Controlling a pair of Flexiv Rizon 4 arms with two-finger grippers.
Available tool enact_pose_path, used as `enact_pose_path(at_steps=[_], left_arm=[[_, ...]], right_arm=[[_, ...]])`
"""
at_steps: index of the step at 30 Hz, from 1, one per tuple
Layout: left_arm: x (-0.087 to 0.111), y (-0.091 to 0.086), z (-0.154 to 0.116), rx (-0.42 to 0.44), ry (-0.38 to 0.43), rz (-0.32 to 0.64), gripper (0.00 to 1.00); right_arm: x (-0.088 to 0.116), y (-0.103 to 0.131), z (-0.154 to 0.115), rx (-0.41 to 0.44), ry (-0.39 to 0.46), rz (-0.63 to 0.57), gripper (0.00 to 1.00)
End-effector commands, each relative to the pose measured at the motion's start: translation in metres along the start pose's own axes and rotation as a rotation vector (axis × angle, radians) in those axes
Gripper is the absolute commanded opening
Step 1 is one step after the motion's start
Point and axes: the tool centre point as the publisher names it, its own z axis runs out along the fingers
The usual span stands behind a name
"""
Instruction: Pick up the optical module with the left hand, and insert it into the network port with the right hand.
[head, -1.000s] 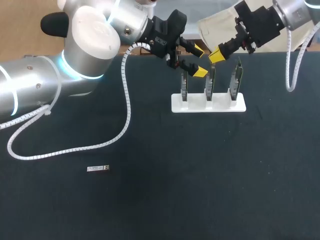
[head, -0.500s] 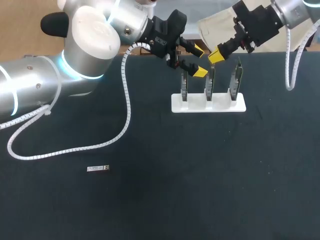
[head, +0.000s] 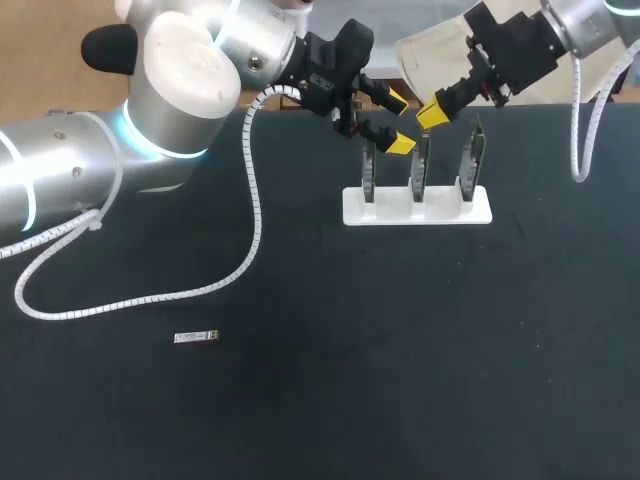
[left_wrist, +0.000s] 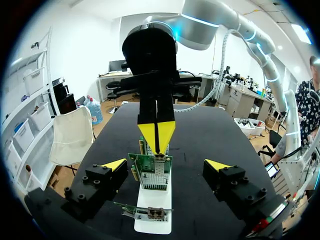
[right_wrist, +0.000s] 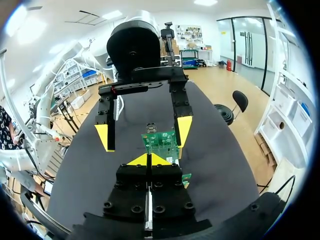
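Note:
The optical module (head: 196, 337), a small silver bar, lies alone on the black table near the front left, far from both grippers. A white stand (head: 440, 212) at the back holds three upright green network cards (head: 419, 165). My left gripper (head: 399, 123) hovers open above the left and middle cards, with nothing between its fingers. In the left wrist view it (left_wrist: 165, 167) straddles a card (left_wrist: 150, 177) over the stand (left_wrist: 152, 225). My right gripper (head: 432, 112) is shut and empty, facing the left one tip to tip (left_wrist: 156, 136). In its own view it (right_wrist: 148, 160) points at a card (right_wrist: 162, 142) and the left gripper (right_wrist: 144, 134).
The left arm's white spiral cable (head: 250, 230) droops onto the table at the left and loops toward the left edge, just behind the module. Dark tabletop (head: 420, 360) stretches across the front and right.
The right gripper, the left arm and the module have not moved.

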Motion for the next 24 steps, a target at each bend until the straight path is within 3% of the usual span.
enact_pose_path(at_steps=[1,13,19,24], left_arm=[[-0.001,0.001,0.000,0.002,0.005,-0.002,1.00],[-0.001,0.001,0.000,0.002,0.005,-0.002,1.00],[-0.001,0.001,0.000,0.002,0.005,-0.002,1.00],[-0.001,0.001,0.000,0.002,0.005,-0.002,1.00]], right_arm=[[0.006,-0.001,0.006,-0.001,0.000,0.001,0.00],[-0.009,0.000,-0.006,0.010,-0.049,-0.023,0.00],[-0.019,0.001,-0.021,0.013,-0.070,-0.062,0.00],[-0.016,0.003,-0.039,0.018,-0.062,-0.078,0.00]])
